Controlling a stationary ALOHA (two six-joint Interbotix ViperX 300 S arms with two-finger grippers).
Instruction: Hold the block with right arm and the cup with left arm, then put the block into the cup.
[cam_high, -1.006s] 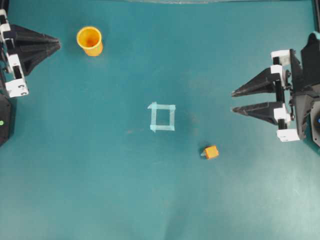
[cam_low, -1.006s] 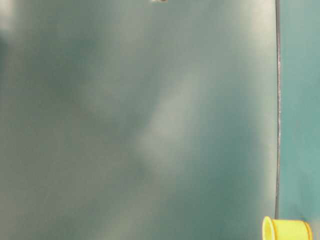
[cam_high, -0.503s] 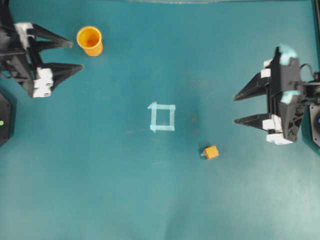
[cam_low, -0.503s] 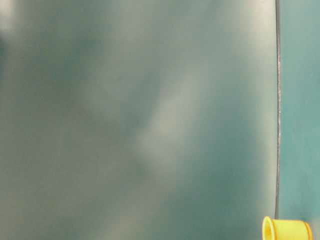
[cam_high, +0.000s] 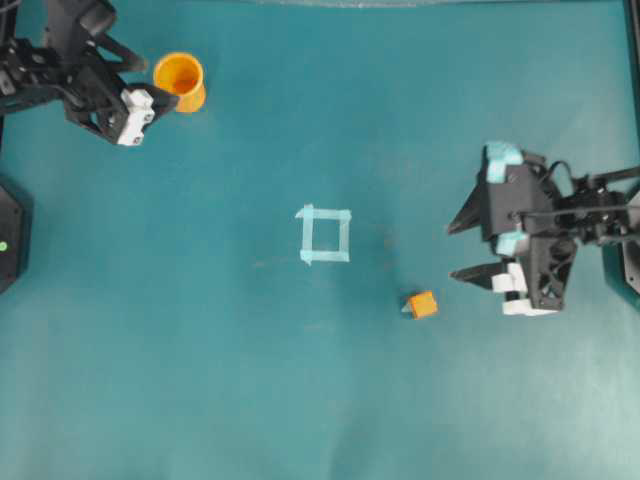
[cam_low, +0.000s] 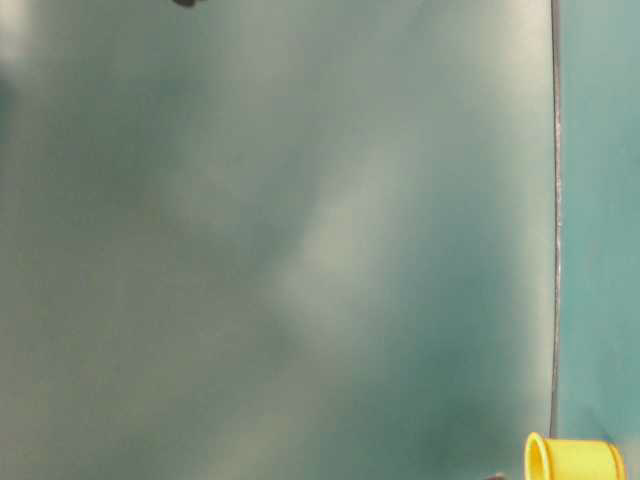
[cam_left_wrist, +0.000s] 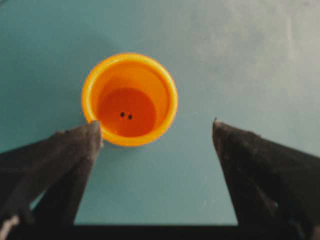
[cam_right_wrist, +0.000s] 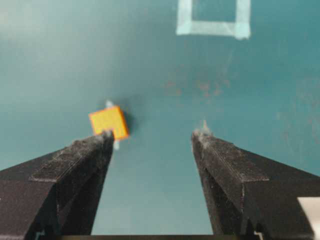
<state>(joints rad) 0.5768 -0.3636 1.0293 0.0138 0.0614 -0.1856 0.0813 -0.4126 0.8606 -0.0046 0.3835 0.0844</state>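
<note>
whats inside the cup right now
Nothing is inside the cup. The left wrist view looks straight into it: a bare orange bottom with two small dark dots. The block lies apart on the table. Whatever is under the cup's base is covered.

both claws spread over the teal surface (cam_high: 200, 350)

the left claw (cam_high: 160, 85) sat at the cup (cam_high: 180, 81) in the far left corner; the right claw (cam_high: 458, 250), teal-taped, was near the block (cam_high: 422, 304); a tape square (cam_high: 325, 234) lay mid-surface.
</note>
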